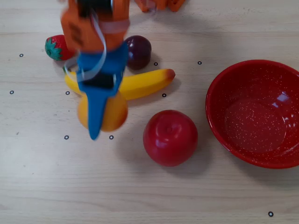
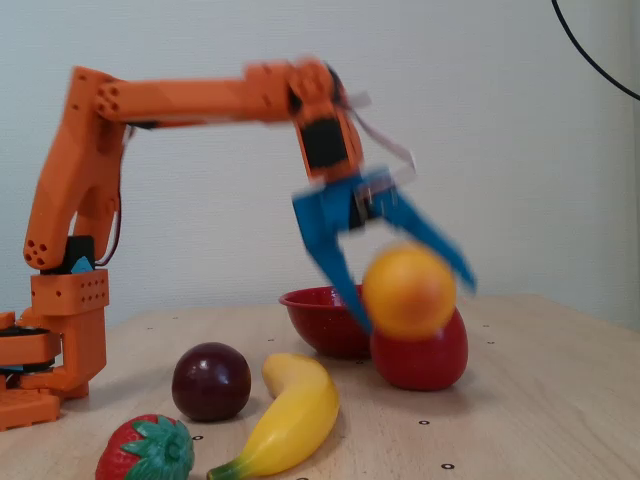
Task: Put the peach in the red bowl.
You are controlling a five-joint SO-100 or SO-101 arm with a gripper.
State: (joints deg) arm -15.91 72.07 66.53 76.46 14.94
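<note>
Peach (image 2: 408, 292) clamped in blue claw (image 2: 410, 300) and lifted clear of worktop (image 2: 540, 400); fixed view shows it hanging above the other fruit, so carry height looks enough to pass over the apple (image 2: 420, 355). Motion blur on claw and wrist in both views, so likely mid-transfer. Claw spread about a peach-width, one finger (image 2: 335, 262) down the left of the fruit, the other (image 2: 435, 240) over the upper right; pinching peach, nothing else touched. Overhead view: peach (image 1: 112, 114) partly hidden under the blue finger (image 1: 96, 116), sitting over the near end of the banana (image 1: 140, 84), apple (image 1: 170, 137) between it and red bowl (image 1: 254, 114). Bowl empty, at right edge, well apart from peach. Plum (image 1: 138, 51) and strawberry (image 1: 56, 47) behind, untouched. Judgement: grasp done, move toward bowl and release left. Risk: grip on a smooth round fruit, could slip.
</note>
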